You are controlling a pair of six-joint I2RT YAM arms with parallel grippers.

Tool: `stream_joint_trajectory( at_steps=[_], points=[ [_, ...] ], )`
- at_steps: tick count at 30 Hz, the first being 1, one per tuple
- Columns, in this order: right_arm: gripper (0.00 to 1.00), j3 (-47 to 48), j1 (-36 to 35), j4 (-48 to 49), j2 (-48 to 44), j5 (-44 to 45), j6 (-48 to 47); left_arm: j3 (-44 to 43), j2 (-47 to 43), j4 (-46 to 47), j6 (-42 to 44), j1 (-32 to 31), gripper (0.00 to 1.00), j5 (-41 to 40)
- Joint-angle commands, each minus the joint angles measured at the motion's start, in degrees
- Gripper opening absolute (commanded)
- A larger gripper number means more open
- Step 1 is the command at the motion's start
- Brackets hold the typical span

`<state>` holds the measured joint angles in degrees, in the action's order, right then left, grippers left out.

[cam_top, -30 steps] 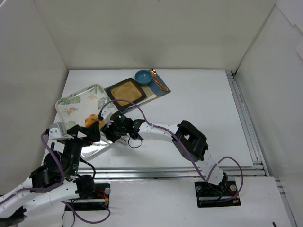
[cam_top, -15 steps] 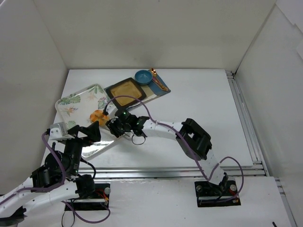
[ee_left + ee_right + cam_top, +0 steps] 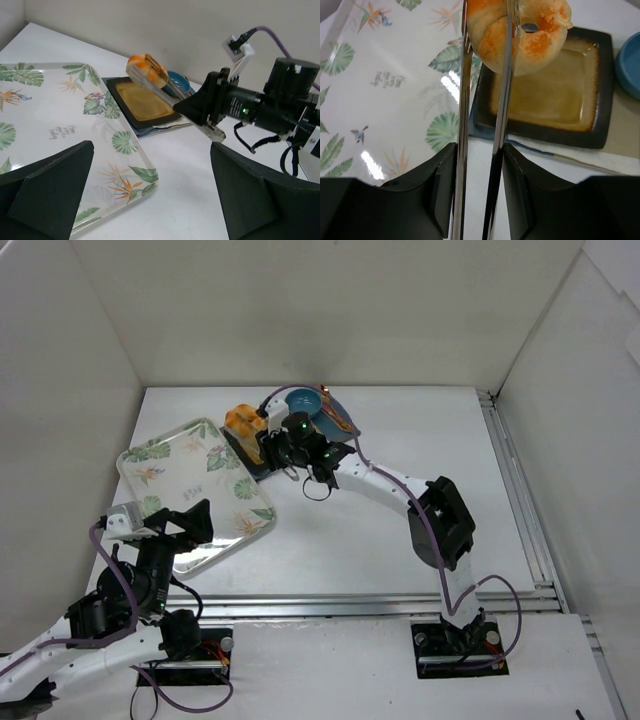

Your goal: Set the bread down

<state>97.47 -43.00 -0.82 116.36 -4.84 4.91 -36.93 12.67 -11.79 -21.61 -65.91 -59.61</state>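
White walls enclose the white desk [image 3: 430, 480]. At its 10 o'clock a leaf-printed tray [image 3: 200, 490] is laid, and the left jaws are held wide apart at the tray's 7 o'clock edge. A square dark plate [image 3: 540, 131] is set just beside the tray at the desk's 11 o'clock, with a blue bowl [image 3: 303, 401] near its far corner. The bread [image 3: 540, 35] is clamped in the right jaws, raised over the plate's 10 o'clock corner.

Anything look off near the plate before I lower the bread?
Nothing spilled or damaged. The small round golden-orange bun sits off-centre in the jaws of the right gripper, most of it bulging past one side, above the square dark plate.
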Motion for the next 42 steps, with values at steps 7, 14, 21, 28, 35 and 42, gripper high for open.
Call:
stream_joint_trajectory(
  at_steps=[7,14,21,28,35,42],
  points=[
    [0.18,12.1,5.6,3.2,5.9,-2.7,2.1,-0.5,1.3,0.0,-1.5,-0.2,0.99,0.9],
    [0.19,13.5,7.2,3.1,9.3,-4.6,3.0,-0.3,1.7,-0.2,-1.5,-0.2,0.99,1.0],
    [0.21,13.9,7.8,3.0,12.8,-6.1,4.8,0.2,2.1,0.4,-1.2,-0.2,0.99,0.4],
    [0.25,13.5,7.9,3.0,13.4,-6.1,4.8,0.3,1.6,0.0,-1.3,-0.2,0.99,0.6],
    [0.42,12.9,8.0,2.9,12.4,-6.0,4.9,0.5,0.9,-0.1,-1.3,-0.2,0.99,0.6],
    [0.52,12.4,8.1,2.8,11.4,-5.8,4.1,0.3,1.3,-0.2,-1.2,-0.2,0.99,0.6]
  ],
)
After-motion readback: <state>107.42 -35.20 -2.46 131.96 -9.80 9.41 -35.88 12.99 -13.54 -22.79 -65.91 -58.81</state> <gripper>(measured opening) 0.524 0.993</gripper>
